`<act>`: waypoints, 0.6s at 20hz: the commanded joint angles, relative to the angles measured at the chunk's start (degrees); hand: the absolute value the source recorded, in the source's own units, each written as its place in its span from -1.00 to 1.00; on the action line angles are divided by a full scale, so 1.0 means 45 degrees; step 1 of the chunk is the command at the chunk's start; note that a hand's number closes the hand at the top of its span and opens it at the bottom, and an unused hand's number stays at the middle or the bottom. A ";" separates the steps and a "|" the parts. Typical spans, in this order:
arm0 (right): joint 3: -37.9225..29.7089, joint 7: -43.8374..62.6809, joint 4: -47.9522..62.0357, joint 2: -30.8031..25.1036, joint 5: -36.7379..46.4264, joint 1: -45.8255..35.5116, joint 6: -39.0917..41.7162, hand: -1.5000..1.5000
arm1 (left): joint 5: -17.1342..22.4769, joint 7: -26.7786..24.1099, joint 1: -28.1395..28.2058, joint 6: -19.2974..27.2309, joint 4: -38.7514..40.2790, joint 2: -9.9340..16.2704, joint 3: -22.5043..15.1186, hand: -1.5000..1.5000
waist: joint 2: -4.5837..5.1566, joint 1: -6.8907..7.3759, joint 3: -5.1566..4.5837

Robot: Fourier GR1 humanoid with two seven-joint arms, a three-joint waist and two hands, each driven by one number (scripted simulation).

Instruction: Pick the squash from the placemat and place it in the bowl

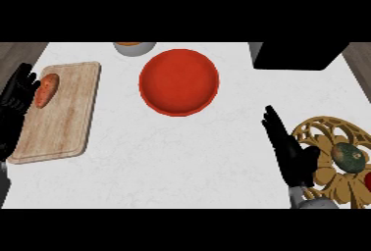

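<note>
A dark green squash (351, 157) with orange patches lies on a gold openwork placemat (330, 128) at the right edge of the white counter. My right hand (289, 152) stands open just left of the squash, fingers straight and pointing away from me, apart from it. A red bowl (178, 81) sits at the upper middle of the counter, with nothing in it. My left hand (14, 98) rests open at the far left edge, fingers up.
A wooden cutting board (62, 117) at the left carries an orange sweet potato (46, 89). A grey bowl (134, 47) with orange contents shows at the top edge. A black block (297, 55) stands at the top right. A red item (368, 180) peeks in on the placemat.
</note>
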 commanded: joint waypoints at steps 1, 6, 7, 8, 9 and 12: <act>-0.0574 -0.0502 -0.0237 -0.0421 -0.0074 0.0069 0.0844 1.00 | 0.0021 -0.0295 0.0369 -0.0587 0.0352 -0.0397 0.0309 0.00 | 0.0208 -0.0300 0.0059; -0.4512 -0.2495 0.0614 -0.4282 -0.3596 0.0091 0.5286 1.00 | 0.1140 0.1523 0.0006 -0.1366 0.0404 -0.0546 -0.0647 0.00 | 0.0255 -0.0673 0.0110; -0.2502 -0.2809 -0.0639 -0.6220 0.1719 -0.0779 0.3547 1.00 | 0.0811 0.1084 0.0275 -0.1088 0.0416 -0.0737 -0.0821 0.00 | 0.0020 -0.0648 -0.0355; -0.2990 -0.3806 0.0003 -0.6363 0.2274 -0.0105 0.3033 1.00 | 0.1106 0.1256 0.0463 -0.1233 0.0560 -0.0985 -0.0935 0.00 | 0.0240 -0.0879 0.0000; -0.3972 -0.5853 0.1377 -0.4527 0.0767 0.0707 0.2617 -1.00 | 0.1360 0.1405 0.0113 -0.1553 0.0802 -0.1129 -0.1048 0.00 | 0.0317 -0.0750 0.0121; -0.4499 -0.9385 0.2581 -0.4578 0.0079 0.1451 0.4269 -1.00 | 0.1502 0.2309 -0.0161 -0.1539 0.0307 -0.1136 -0.1168 0.00 | 0.0234 -0.0494 0.0123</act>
